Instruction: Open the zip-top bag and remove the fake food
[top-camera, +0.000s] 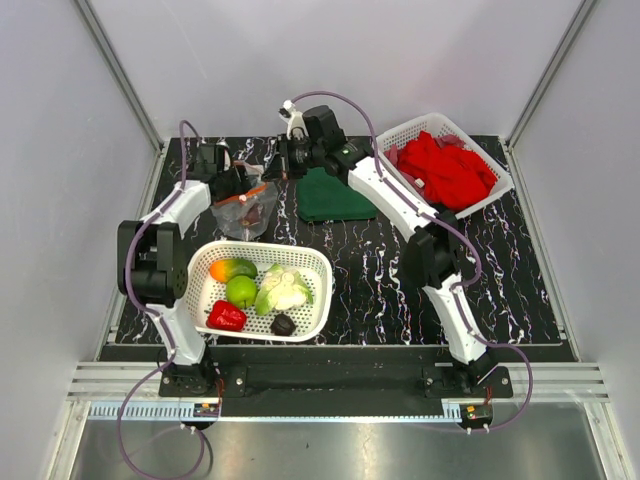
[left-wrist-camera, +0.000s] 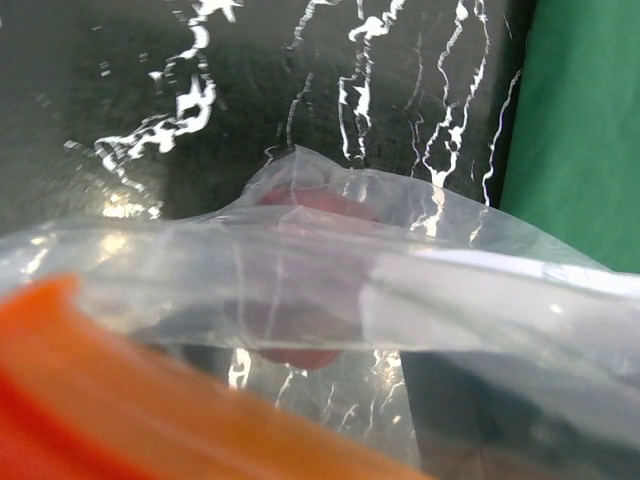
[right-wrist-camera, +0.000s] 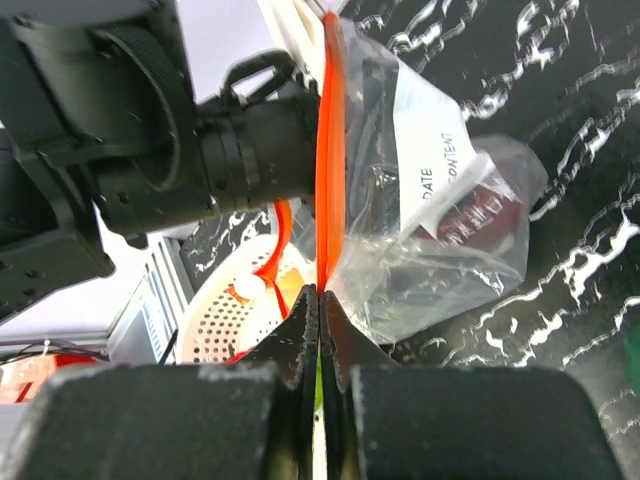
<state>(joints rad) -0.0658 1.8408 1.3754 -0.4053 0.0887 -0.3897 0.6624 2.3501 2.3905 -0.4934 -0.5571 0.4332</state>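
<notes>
The white label (right-wrist-camera: 432, 150) on the zip-top bag (right-wrist-camera: 450, 265) reads "DATE" and "CONTENT"

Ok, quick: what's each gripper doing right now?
Left gripper: looks open beside the bag's zip strip, though the fingers are mostly hidden.
Right gripper: closed, pinching the zip strip.

Zip-top bag (top-camera: 247, 208): thin clear plastic, glossy and heavily crinkled. Its zip strip (right-wrist-camera: 330, 150) is smooth orange-red plastic, and its label (right-wrist-camera: 432, 140) is white, matt and paper-like. Fake food (top-camera: 280, 290): smooth moulded plastic, with a slight sheen on the red pepper (top-camera: 226, 316) and green apple (top-camera: 241, 291). Basket (top-camera: 300, 250): white perforated plastic. Table (top-camera: 370, 290): black, white-veined marble look, glossy. Green cloth (top-camera: 330, 198) and red cloths (top-camera: 447, 170): matt fabric. Right gripper (right-wrist-camera: 319, 292): 2 matt black fingers, finely grained.
</notes>
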